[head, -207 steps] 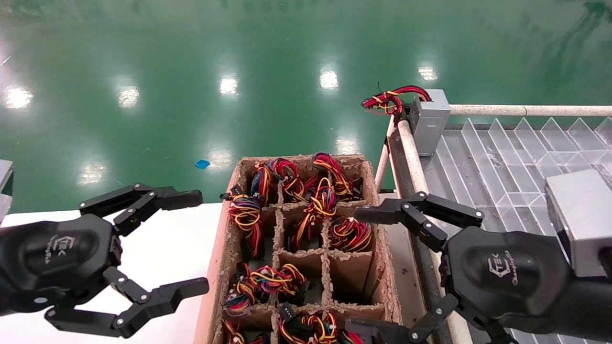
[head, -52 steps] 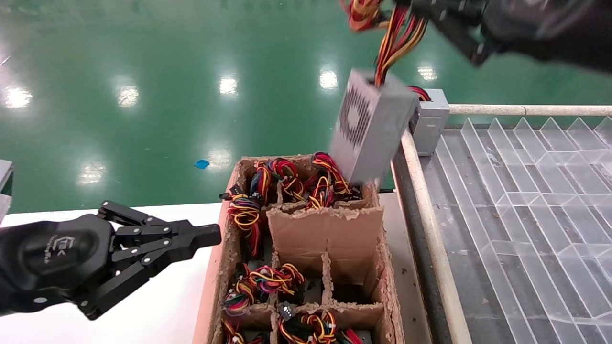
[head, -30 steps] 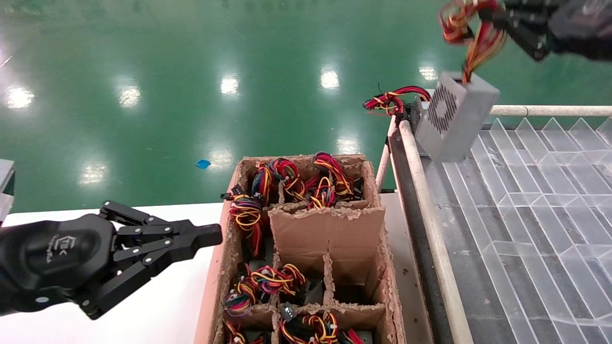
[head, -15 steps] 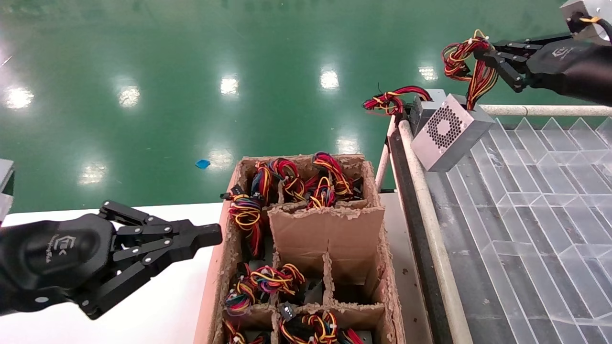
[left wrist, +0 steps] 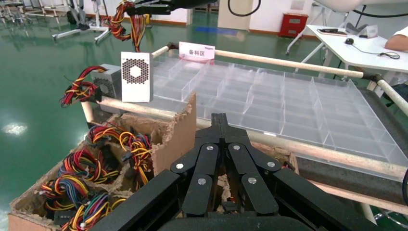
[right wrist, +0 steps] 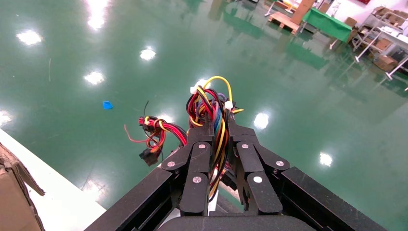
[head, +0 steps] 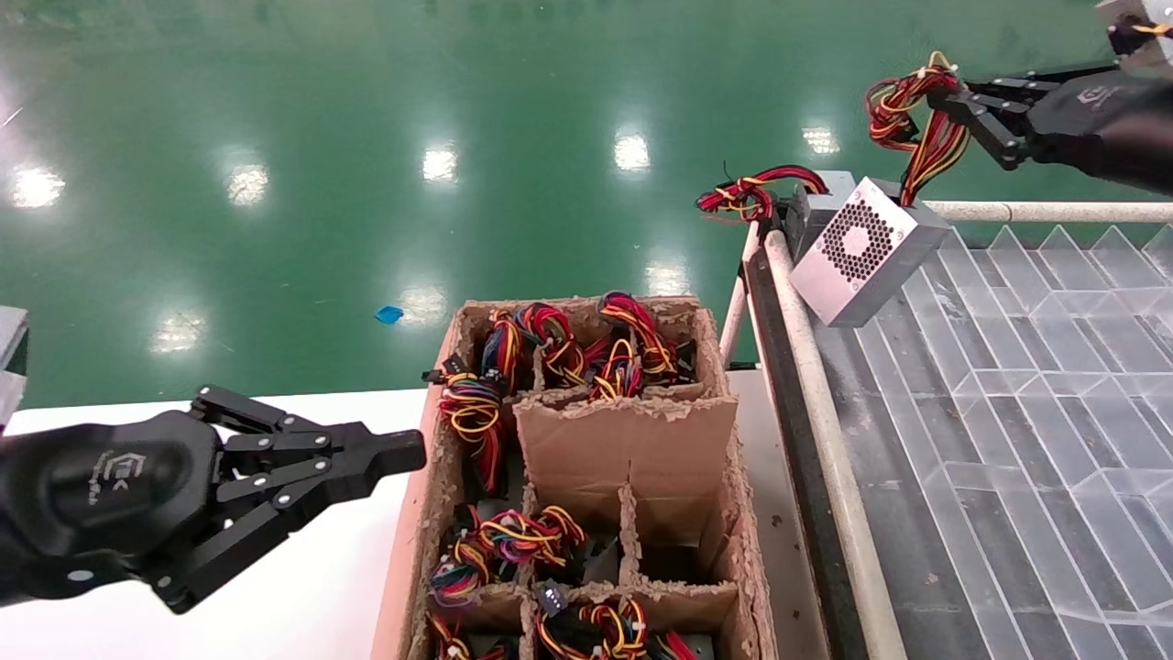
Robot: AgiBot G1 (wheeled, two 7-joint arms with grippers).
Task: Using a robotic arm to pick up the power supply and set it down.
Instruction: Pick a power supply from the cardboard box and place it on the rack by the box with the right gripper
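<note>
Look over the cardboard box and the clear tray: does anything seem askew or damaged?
The power supply hangs tilted over the tray corner, held only by its wires in the right pincer. The cardboard box has ragged, torn edges.

cardboard box (head: 431, 513) near end cut off

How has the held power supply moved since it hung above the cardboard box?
Yes. The power supply, hanging by its wires from the right hand, has gone rightward and down, from over the cardboard box to the clear tray.
</note>
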